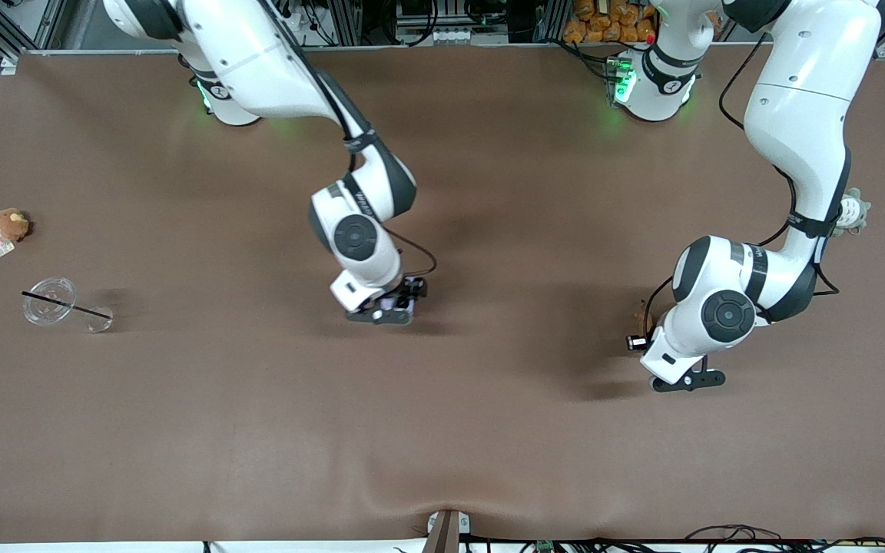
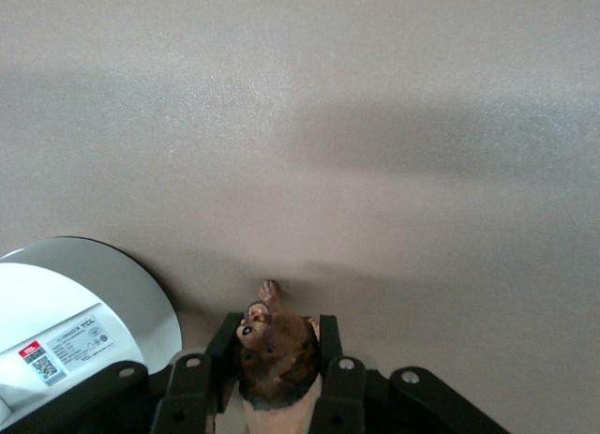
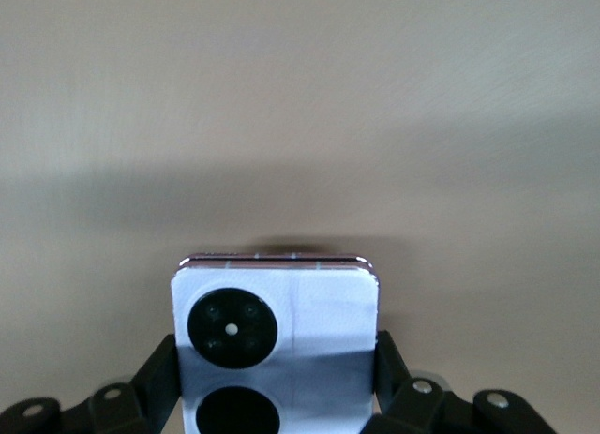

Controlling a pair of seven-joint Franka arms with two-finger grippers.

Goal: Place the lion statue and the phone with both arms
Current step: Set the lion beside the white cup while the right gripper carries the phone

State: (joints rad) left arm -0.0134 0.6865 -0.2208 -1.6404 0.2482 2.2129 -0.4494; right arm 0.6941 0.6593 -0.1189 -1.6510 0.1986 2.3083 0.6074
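My right gripper [image 1: 396, 309] is low over the middle of the table, shut on the lavender phone [image 1: 389, 305]. In the right wrist view the phone [image 3: 281, 312] stands between the fingers [image 3: 389, 359] with its two black camera circles facing the camera and its free edge at the table. My left gripper [image 1: 642, 329] is low over the table toward the left arm's end, mostly hidden by its wrist, with the orange-brown lion statue [image 1: 644, 312] just showing. In the left wrist view the lion statue [image 2: 277, 354] is clamped between the fingers [image 2: 330, 338], a small part of it touching the table.
A round brown plush with a tag [image 1: 10, 224] and a clear cup on its side with a black straw [image 1: 54, 301] lie toward the right arm's end. A grey-green plush [image 1: 851, 211] lies beside the left arm's forearm.
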